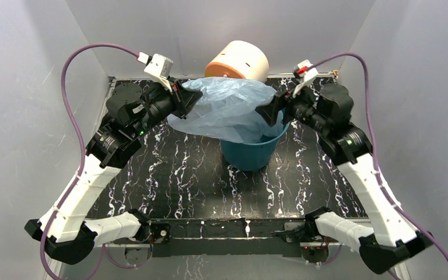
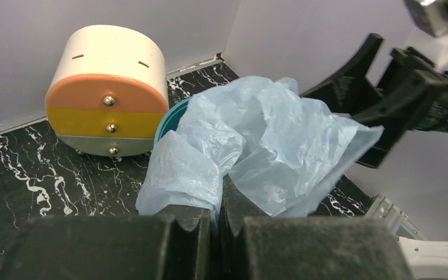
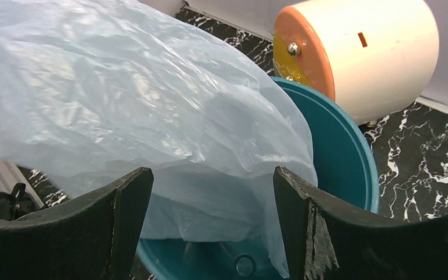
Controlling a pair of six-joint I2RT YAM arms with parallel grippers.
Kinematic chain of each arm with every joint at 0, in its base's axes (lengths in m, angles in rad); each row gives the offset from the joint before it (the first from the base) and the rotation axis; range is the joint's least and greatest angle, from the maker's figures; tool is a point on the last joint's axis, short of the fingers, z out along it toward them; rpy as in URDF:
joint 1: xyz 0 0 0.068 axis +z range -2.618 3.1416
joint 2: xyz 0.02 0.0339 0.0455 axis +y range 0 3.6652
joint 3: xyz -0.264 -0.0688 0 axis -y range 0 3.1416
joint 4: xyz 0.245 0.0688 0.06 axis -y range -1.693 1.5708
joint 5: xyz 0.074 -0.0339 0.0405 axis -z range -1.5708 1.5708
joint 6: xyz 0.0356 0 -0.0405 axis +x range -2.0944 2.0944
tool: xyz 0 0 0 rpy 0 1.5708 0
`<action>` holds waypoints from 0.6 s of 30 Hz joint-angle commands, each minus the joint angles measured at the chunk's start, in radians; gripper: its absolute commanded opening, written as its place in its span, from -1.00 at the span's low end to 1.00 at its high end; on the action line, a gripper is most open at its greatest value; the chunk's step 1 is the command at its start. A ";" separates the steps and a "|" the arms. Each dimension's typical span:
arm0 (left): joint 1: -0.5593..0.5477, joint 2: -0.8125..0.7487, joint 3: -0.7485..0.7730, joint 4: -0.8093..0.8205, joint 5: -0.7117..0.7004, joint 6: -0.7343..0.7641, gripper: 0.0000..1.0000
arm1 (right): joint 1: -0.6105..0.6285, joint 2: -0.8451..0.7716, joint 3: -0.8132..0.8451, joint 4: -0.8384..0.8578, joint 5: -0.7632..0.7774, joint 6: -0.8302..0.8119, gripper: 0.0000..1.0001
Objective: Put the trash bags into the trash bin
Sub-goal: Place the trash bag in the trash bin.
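My left end effector (image 2: 216, 211) is clamped on a bunched corner of the light-blue trash bag (image 1: 227, 108), which spreads over the mouth of the teal trash bin (image 1: 249, 154) on the bench (image 1: 175, 175). My right end effector (image 3: 213, 189) stands apart at the bag's other side. I can't tell whether its fingers touch the plastic.

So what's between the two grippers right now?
The light-blue bag, spanning from the left gripper to the right gripper above the teal bin, as the top view shows.
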 commanded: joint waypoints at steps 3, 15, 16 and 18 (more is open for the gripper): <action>0.006 -0.011 0.037 -0.008 0.042 0.008 -1.00 | -0.001 0.098 0.090 0.074 0.000 0.007 0.48; 0.006 -0.004 0.035 0.010 0.053 -0.011 -1.00 | -0.001 0.092 0.122 -0.012 -0.037 -0.048 0.12; 0.006 -0.008 0.033 0.012 0.046 -0.011 -1.00 | -0.001 0.059 0.104 0.016 -0.025 -0.068 0.18; 0.006 -0.013 0.024 0.018 0.040 -0.006 -1.00 | 0.000 -0.015 0.043 0.106 0.004 -0.118 0.34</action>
